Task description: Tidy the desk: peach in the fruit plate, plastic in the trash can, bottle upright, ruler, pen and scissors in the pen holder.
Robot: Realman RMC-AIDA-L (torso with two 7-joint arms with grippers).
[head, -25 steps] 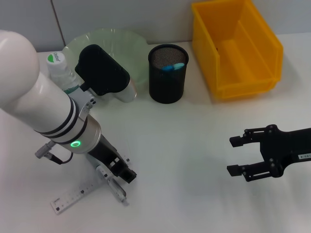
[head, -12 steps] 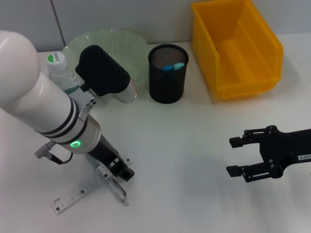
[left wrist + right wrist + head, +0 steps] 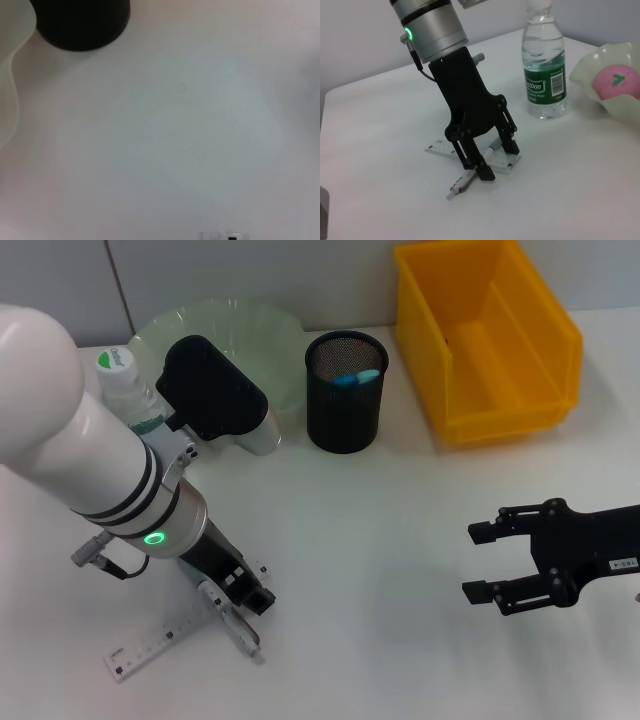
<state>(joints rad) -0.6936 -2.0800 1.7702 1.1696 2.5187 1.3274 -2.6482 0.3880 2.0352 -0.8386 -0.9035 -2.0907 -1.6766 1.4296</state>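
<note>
My left gripper (image 3: 250,602) (image 3: 498,161) points down at the desk's front left, open, its fingers either side of the grey pen (image 3: 238,628) (image 3: 465,182), which lies across the clear ruler (image 3: 160,642) (image 3: 440,148). The bottle (image 3: 124,388) (image 3: 544,75) stands upright. Beside it, the pink peach (image 3: 615,82) sits in the green fruit plate (image 3: 250,335) (image 3: 587,75). The black mesh pen holder (image 3: 345,392) (image 3: 80,25) holds something blue (image 3: 356,377); I cannot tell if it is the scissors. My right gripper (image 3: 482,561) hovers open at the right. Some plastic is in view.
A yellow bin (image 3: 490,335) stands at the back right. The left arm's white forearm (image 3: 80,440) hangs over the desk's left side and hides part of the plate.
The left gripper has begun to close over the pen. The right gripper has stayed still.
</note>
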